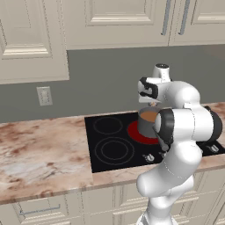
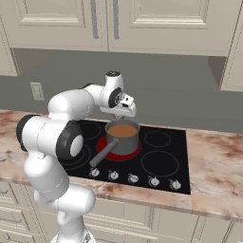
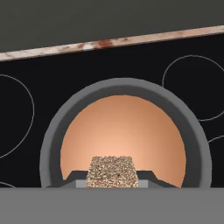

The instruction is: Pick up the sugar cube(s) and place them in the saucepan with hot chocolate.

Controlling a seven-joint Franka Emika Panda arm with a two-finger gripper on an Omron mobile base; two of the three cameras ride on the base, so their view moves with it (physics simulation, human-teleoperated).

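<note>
Directly below the pincer [image 3: 112,181] sits the saucepan [image 3: 52,135], its round grey rim ringing the view from the hand. Between the two dark finger tips [image 3: 72,178] is a speckled brown-and-white sugar cube [image 3: 112,171]; the jaws stand only a little apart, closed against its two sides, so the pincer has hold of the cube and carries it above the pan without touching rim or liquid. Under the cube lies the hot chocolate [image 3: 124,127], a smooth light-brown surface that fills the saucepan from wall to wall.

From the right base view, the pincer [image 2: 118,115] hangs just over the far edge of the saucepan [image 2: 124,141], and the hot chocolate [image 2: 123,131] shows as a brown disc beneath it. The pan stands on a glowing red burner [image 2: 102,144] of the black cooktop [image 2: 166,166], with its long straight handle [image 2: 102,153] reaching toward the robot's base, away from the pincer. Beyond the pincer runs the marbled worktop [image 2: 213,161] that surrounds the cooktop. In the left base view the arm hides the right part of the saucepan [image 1: 145,123].
</note>
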